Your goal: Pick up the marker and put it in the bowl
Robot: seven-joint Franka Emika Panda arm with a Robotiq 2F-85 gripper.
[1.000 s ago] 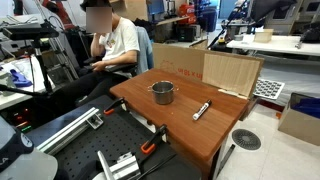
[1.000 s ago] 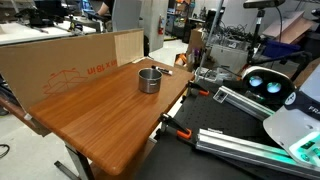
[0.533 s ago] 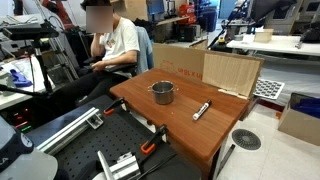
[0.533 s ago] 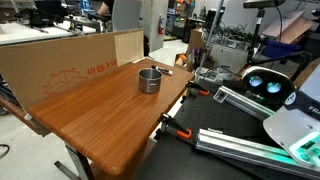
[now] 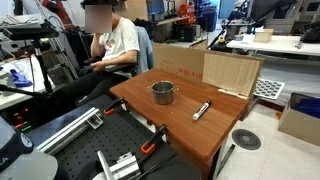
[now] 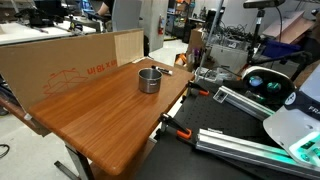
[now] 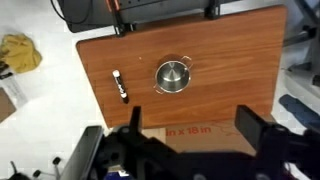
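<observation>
**A:** Where did the marker (image 7: 120,86) lie from the pincer (image 7: 190,140)?

**B:** In the wrist view it lay up and to the left, flat on the worktop (image 7: 230,50). The pincer hung high above, released and empty, with its fingers (image 7: 252,128) spread wide.

**A:** And its long axis?

**B:** It ran nearly top to bottom in that view, slightly tilted. That put it roughly crosswise to the line between the fingers, so little wrist turning looked needed.

**A:** The bowl (image 7: 173,76)?

**B:** It stood to the right of the marker, near it but apart, and closer to the pincer's midline.

**A:** Did anything stand in the way?

**B:** Nothing lay between marker and bowl. A cardboard box (image 5: 232,72) stood along one edge of the worktop, roughly under the pincer. An orange-handled clamp (image 5: 148,147) sat at the opposite edge, well apart from both.
</observation>
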